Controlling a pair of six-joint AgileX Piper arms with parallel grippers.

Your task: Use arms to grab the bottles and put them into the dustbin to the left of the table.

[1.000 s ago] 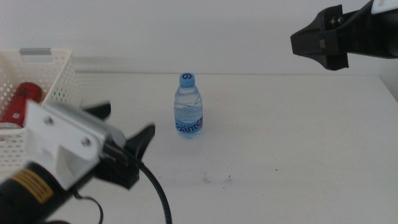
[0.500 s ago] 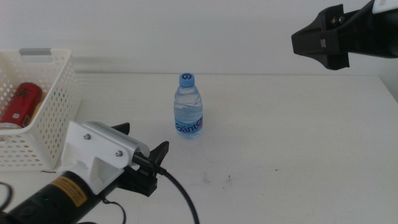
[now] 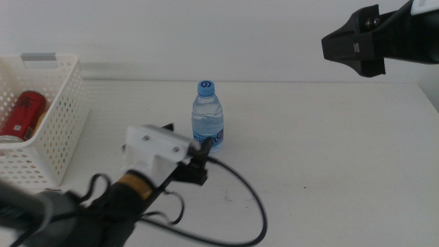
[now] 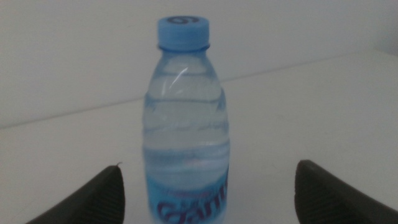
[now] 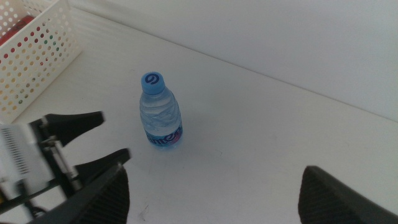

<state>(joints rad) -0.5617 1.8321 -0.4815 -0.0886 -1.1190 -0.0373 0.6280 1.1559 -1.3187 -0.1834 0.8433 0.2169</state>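
Note:
A small clear water bottle (image 3: 208, 118) with a blue cap stands upright at the table's middle. My left gripper (image 3: 187, 135) is open just in front of it, low over the table. In the left wrist view the bottle (image 4: 186, 124) fills the space between the spread jaws of that gripper (image 4: 209, 165), which do not touch it. My right gripper (image 3: 357, 44) is open and empty, high at the back right. It looks down on the bottle (image 5: 160, 115). A red can (image 3: 24, 113) lies in the white dustbin (image 3: 65, 103) at the left. The yellow tea bottle is not in view.
The white table (image 3: 329, 158) stretches right of the bottle, with a few dark specks (image 3: 236, 197) near the front. The left arm's white housing (image 3: 152, 147) and black cable (image 3: 254, 206) lie across the front left. The dustbin's corner shows in the right wrist view (image 5: 37, 50).
My left gripper has swung from the front left, near the dustbin, forward and right up to the water bottle. The right arm and the bottle have not moved.

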